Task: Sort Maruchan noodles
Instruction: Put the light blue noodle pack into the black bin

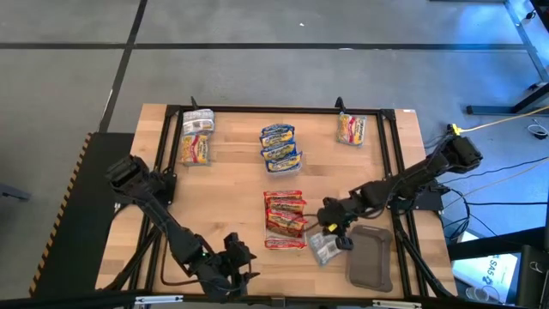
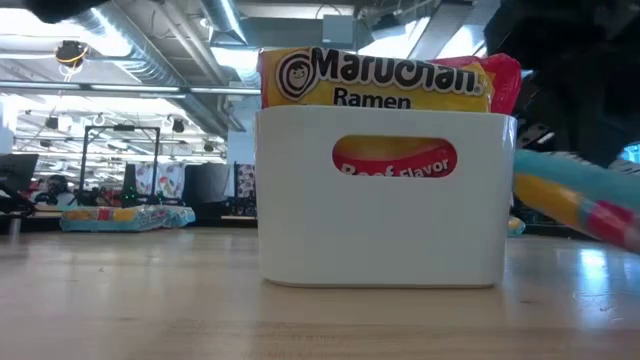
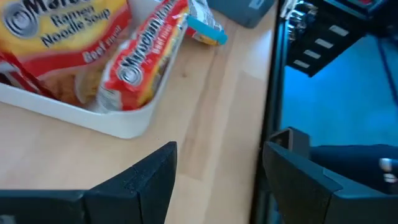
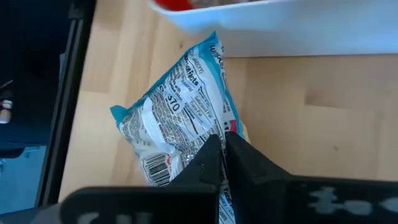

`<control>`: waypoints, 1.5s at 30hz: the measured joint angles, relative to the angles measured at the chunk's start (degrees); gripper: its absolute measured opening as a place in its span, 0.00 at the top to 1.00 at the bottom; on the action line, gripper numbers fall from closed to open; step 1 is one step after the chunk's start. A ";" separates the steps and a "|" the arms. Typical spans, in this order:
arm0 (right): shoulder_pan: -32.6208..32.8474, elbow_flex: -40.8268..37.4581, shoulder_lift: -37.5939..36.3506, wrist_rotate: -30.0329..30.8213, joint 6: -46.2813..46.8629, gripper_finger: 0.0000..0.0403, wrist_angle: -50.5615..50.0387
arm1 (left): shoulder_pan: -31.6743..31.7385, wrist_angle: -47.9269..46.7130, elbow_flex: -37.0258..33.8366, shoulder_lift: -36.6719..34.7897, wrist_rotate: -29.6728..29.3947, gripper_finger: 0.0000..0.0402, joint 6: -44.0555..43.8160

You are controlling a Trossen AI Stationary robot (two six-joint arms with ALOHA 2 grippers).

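Several red-orange Maruchan noodles packets stand in a white tray at mid-table. At the far side, silver-grey packets lie on the left, blue-yellow ones in the middle and another packet on the right. My right gripper is shut on a silver-grey packet with blue edges, between the white tray and a dark grey tray. My left gripper stands open near the table's front edge, short of the white tray, with nothing between its fingers. My right gripper pinches the packet between its two fingers at one edge, the printed back side facing the wrist camera. The fingers slant down onto it from the table's right. In the low view the packet shows tilted above the table top; its lower end is out of frame.
A black metal frame runs around the table top. The dark grey tray lies at the near right corner, just right of the held packet. Bare wood lies between the white tray and the far packets, and at the near left.
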 joint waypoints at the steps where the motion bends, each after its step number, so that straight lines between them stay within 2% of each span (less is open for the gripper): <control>1: 0.61 0.00 0.00 0.58 0.01 1.00 0.27 | -0.24 0.30 0.00 0.02 0.06 0.42 -0.65; 5: 2.56 0.00 0.00 2.39 0.18 1.00 1.59 | -0.72 4.46 0.07 2.31 0.86 0.42 -1.67; 11: 4.93 0.02 0.00 4.50 1.52 1.00 2.01 | -0.36 17.48 0.07 7.91 1.24 0.42 1.89; 16: 6.06 0.04 0.00 6.42 2.79 1.00 2.57 | 2.92 23.72 0.04 12.03 2.13 0.42 3.24; 21: 6.13 0.04 0.00 7.04 2.79 1.00 5.46 | 6.98 23.31 0.00 13.54 1.30 0.42 3.28; 29: 6.11 0.04 0.20 7.98 3.20 1.00 7.79 | 11.79 17.56 0.01 13.53 0.03 0.42 3.08; 33: 5.63 0.11 0.24 8.64 7.63 0.98 8.94 | 12.96 16.80 -0.02 13.53 1.51 0.42 2.21; 36: 4.37 0.09 -0.53 4.39 12.04 0.89 4.77 | 11.96 18.32 -0.02 13.53 3.16 0.42 1.72; 39: 3.36 0.11 -1.19 -0.47 15.93 0.74 0.80 | 9.86 21.37 -0.02 13.53 3.23 0.42 1.73; 45: 3.45 0.09 -0.38 0.36 23.56 0.39 -9.56 | 7.29 27.42 -0.02 15.90 2.41 0.42 3.15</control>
